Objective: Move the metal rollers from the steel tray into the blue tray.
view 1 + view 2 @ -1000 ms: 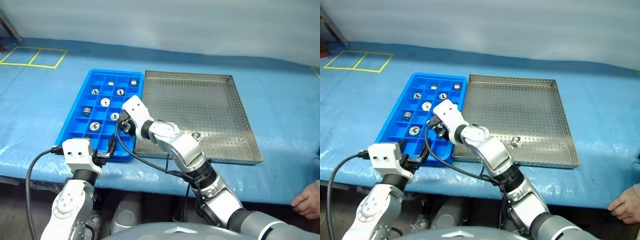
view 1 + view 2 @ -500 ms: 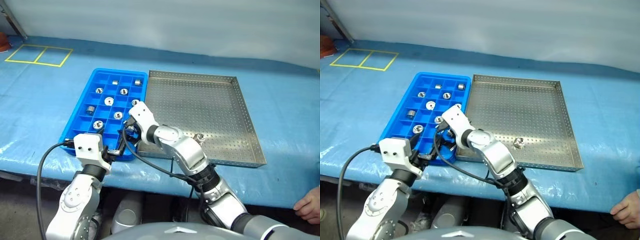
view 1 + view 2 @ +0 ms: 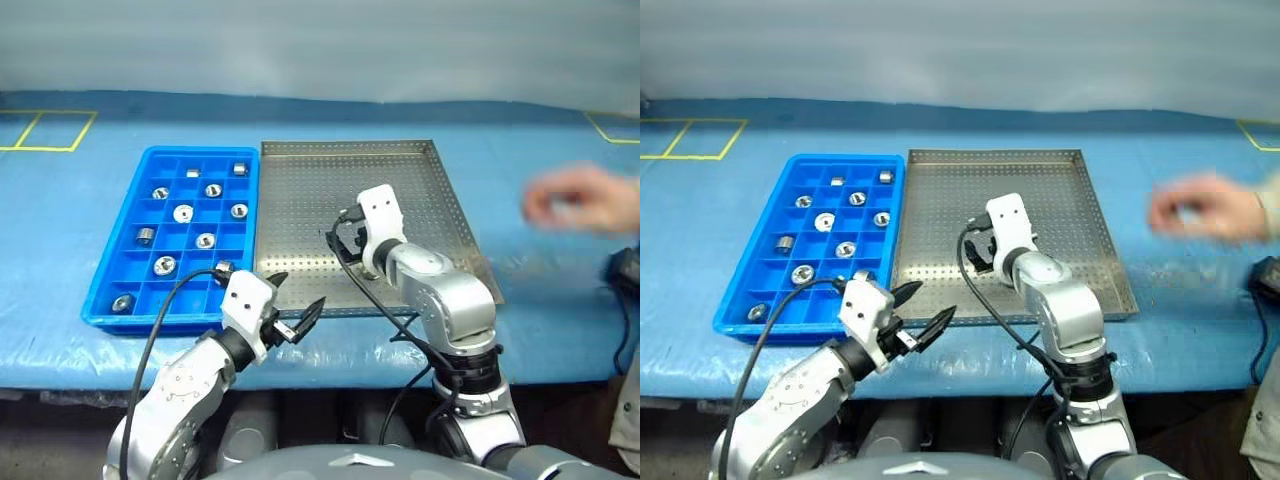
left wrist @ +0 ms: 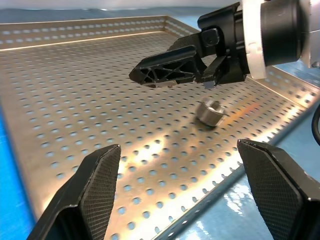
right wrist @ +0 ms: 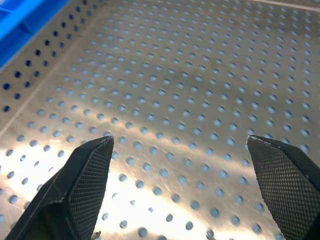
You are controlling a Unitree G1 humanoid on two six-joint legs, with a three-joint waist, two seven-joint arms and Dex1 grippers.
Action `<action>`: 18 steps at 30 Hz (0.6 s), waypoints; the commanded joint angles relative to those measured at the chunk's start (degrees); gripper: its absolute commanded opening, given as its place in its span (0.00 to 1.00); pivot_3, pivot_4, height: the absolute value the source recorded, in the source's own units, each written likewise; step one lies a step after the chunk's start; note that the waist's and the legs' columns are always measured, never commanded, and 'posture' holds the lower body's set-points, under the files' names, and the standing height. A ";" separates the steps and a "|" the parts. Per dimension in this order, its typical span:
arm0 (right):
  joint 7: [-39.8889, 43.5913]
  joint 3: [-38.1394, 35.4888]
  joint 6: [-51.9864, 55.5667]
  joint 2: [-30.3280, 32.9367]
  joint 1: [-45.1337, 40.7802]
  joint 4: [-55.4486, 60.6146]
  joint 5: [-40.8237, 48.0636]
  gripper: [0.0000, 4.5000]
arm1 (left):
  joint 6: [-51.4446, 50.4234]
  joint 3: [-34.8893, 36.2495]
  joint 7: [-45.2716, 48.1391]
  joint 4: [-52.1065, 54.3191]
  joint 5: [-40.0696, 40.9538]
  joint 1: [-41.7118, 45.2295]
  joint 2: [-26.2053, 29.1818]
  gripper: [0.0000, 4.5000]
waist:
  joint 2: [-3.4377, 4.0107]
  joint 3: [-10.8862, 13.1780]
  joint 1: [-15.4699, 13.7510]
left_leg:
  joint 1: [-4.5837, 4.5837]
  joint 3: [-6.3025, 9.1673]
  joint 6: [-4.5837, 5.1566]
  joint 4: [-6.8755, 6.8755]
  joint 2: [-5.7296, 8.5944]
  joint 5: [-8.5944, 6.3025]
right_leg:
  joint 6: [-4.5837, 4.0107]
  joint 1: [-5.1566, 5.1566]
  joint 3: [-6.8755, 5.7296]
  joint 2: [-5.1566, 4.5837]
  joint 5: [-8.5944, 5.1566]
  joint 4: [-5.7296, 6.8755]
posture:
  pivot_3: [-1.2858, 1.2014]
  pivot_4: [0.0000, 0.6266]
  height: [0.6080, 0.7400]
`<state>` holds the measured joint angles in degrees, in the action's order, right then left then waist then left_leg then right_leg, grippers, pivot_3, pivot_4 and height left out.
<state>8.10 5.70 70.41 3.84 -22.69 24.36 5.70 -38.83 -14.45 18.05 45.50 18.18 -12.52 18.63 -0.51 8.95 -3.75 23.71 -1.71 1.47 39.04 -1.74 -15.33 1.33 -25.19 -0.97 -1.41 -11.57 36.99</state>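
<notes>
Right gripper (image 3: 978,252) fingers apart over steel tray (image 3: 420,200) floor, one roller (image 4: 209,112) just beside it. Left gripper (image 3: 296,306) apart at tray's near edge. Other rollers (image 3: 183,213) in blue tray (image 3: 110,278) compartments.

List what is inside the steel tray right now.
One small shiny metal roller lies on the perforated floor of the large silver steel tray, under the open right gripper. In the head views, that arm covers the roller and part of the floor.
</notes>
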 commanded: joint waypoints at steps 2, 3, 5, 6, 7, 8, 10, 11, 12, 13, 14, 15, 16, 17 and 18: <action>-2.26 -3.46 3.39 -2.01 2.44 3.05 0.57 1.00 | -0.48 -1.26 1.32 0.51 0.65 0.59 1.10 0.90 | 0.00 0.00 1.04 | -0.04 0.01 0.00 0.00 -0.01 0.00 | 0.00 0.01 0.01 0.01 0.00 0.03 | 0.58 0.24 1.00; -2.63 -3.32 3.55 -2.01 3.14 3.02 0.32 1.00 | -0.53 -1.30 1.22 0.48 0.66 0.64 1.12 0.90 | 0.00 0.00 1.25 | -0.04 0.01 0.00 0.00 -0.01 0.00 | 0.00 0.01 0.01 0.01 0.00 0.03 | 0.58 0.24 1.00; -3.22 -3.31 3.64 -2.70 4.47 2.98 0.36 1.00 | -0.56 -1.37 1.07 0.42 0.70 0.68 1.17 0.90 | 0.00 0.00 1.46 | -0.04 -0.01 0.00 0.01 -0.01 0.00 | -0.01 0.02 0.04 -0.01 -0.01 0.03 | 0.57 0.24 1.00; -3.67 -2.65 3.49 -2.54 5.14 2.85 -0.02 1.00 | -0.57 -1.43 1.06 0.39 0.70 0.71 1.22 0.90 | 0.00 0.00 1.56 | -0.03 -0.03 0.00 0.01 0.00 0.00 | 0.00 0.01 0.07 -0.01 -0.01 0.02 | 0.57 0.24 1.00; -3.98 -2.32 3.28 -2.63 5.71 2.68 -0.14 1.00 | -0.56 -1.45 1.08 0.35 0.70 0.74 1.27 0.90 | 0.00 0.00 1.60 | -0.03 -0.05 0.00 0.02 0.00 0.00 | 0.00 0.01 0.10 -0.02 0.00 0.02 | 0.57 0.24 1.00; -4.18 -2.35 3.18 -3.00 6.24 2.50 -0.01 1.00 | -0.56 -1.46 1.09 0.31 0.70 0.76 1.32 0.90 | 0.00 0.00 1.60 | -0.04 -0.06 0.01 0.02 0.00 0.00 | 0.01 0.01 0.13 -0.03 0.00 0.01 | 0.57 0.24 1.00; -4.48 -2.05 2.94 -3.17 6.93 2.27 -0.01 1.00 | -0.55 -1.46 1.11 0.27 0.69 0.76 1.43 0.90 | 0.00 0.00 1.60 | -0.03 -0.07 0.01 0.03 0.00 0.00 | 0.03 0.01 0.15 -0.04 0.01 0.01 | 0.57 0.24 1.00; -4.53 -1.80 2.82 -3.09 7.20 2.22 -0.01 1.00 | -0.55 -1.45 1.11 0.30 0.69 0.74 1.49 0.90 | 0.00 0.00 1.60 | -0.04 -0.07 0.01 0.03 0.00 0.00 | 0.03 0.01 0.15 -0.04 0.01 0.01 | 0.58 0.24 1.00; -4.60 -1.63 2.68 -3.05 7.39 2.17 0.05 1.00 | -0.56 -1.42 1.11 0.33 0.71 0.74 1.54 0.90 | 0.00 0.00 1.60 | -0.04 -0.07 0.01 0.03 0.00 0.00 | 0.04 0.02 0.15 -0.04 0.01 0.01 | 0.58 0.24 1.00; -4.64 -1.49 2.55 -3.01 7.52 2.10 0.09 1.00 | -0.56 -1.37 1.11 0.35 0.73 0.74 1.60 0.90 | 0.00 0.00 1.59 | -0.04 -0.07 0.01 0.03 0.00 0.00 | 0.03 0.01 0.15 -0.04 0.01 0.01 | 0.58 0.24 1.00; -4.66 -1.38 2.44 -2.95 7.58 1.99 0.12 1.00 | -0.57 -1.32 1.07 0.37 0.75 0.77 1.64 0.90 | 0.00 0.00 1.59 | -0.04 -0.07 0.01 0.03 0.00 0.00 | 0.03 0.01 0.15 -0.04 0.01 0.01 | 0.58 0.24 1.00; -4.68 -1.29 2.35 -2.89 7.60 1.90 0.11 1.00 | -0.58 -1.27 1.04 0.37 0.79 0.80 1.69 0.90 | 0.00 0.00 1.59 | -0.05 -0.07 0.01 0.03 0.00 0.00 | 0.03 0.01 0.15 -0.04 0.01 0.01 | 0.58 0.24 1.00; -4.71 -1.23 2.28 -2.86 7.56 1.82 0.11 1.00 | -0.58 -1.20 1.01 0.36 0.83 0.83 1.72 0.90 | 0.00 0.00 1.58 | -0.05 -0.07 0.01 0.03 0.00 0.00 | 0.03 0.01 0.15 -0.04 0.01 0.01 | 0.58 0.24 1.00; -4.72 -1.18 2.23 -2.84 7.51 1.76 0.11 1.00 | -0.60 -1.16 0.97 0.36 0.83 0.88 1.77 0.90 | 0.00 0.00 1.58 | -0.05 -0.07 0.01 0.03 0.00 0.00 | 0.03 0.01 0.15 -0.04 0.01 0.01 | 0.58 0.24 1.00; -4.74 -1.12 2.20 -2.82 7.45 1.72 0.12 1.00 | -0.62 -1.10 0.94 0.37 0.85 0.90 1.78 0.90 | 0.00 0.00 1.58 | -0.05 -0.07 0.01 0.03 0.00 0.00 | 0.03 0.01 0.15 -0.04 0.01 0.00 | 0.58 0.24 1.00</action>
<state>3.58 4.50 73.78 1.22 -14.84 25.12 5.68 -39.62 -15.54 18.83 45.10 18.62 -12.02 20.39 -0.51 8.95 -2.18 23.67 -1.79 1.48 39.07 -1.74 -15.32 1.36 -25.17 -0.81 -1.45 -11.56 36.99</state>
